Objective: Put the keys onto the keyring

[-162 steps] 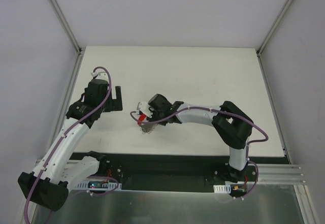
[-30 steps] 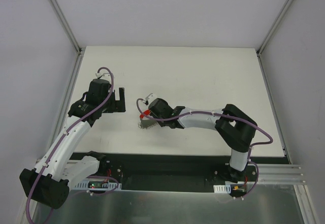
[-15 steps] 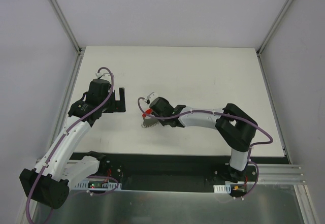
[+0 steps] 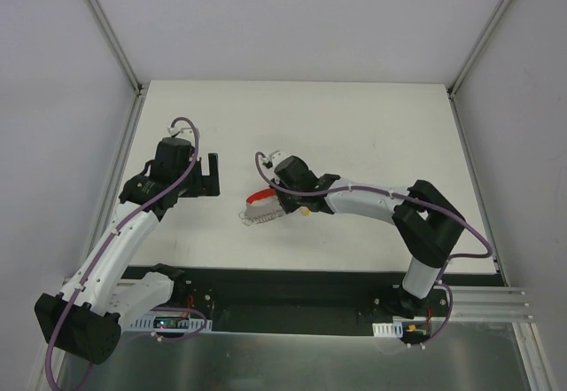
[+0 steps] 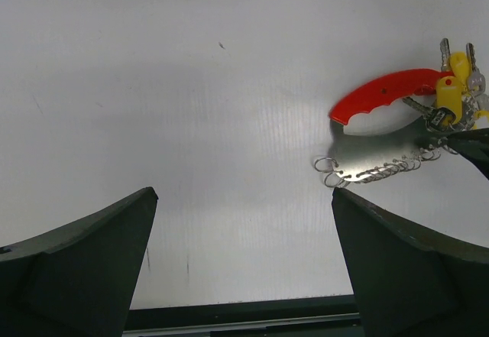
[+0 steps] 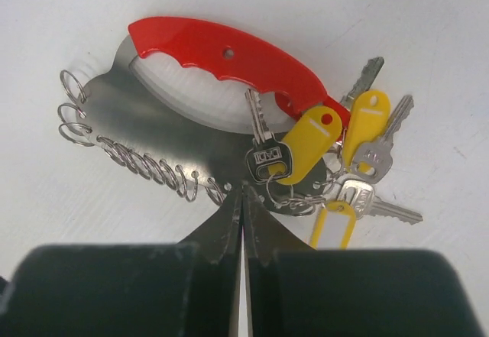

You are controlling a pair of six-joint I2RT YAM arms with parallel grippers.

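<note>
The keyring (image 6: 153,111) is a silver plate edged with small rings and has a red curved band (image 6: 221,50). It lies on the white table, and shows in the top view (image 4: 259,208) and the left wrist view (image 5: 378,153). Several keys (image 6: 309,142) with yellow heads hang bunched on rings at its right end, also in the left wrist view (image 5: 451,85). My right gripper (image 6: 243,192) is shut, its tips pinching the plate's near edge, as in the top view (image 4: 280,203). My left gripper (image 5: 243,203) is open and empty, left of the keyring (image 4: 209,176).
The white table (image 4: 354,134) is walled by pale panels with metal posts at the back corners. A black strip (image 4: 301,286) runs along its near edge by the arm bases.
My right wrist has rotated, and the keyring has turned with it, so the red band and yellow keys now show beside the gripper. The left arm has barely moved.
</note>
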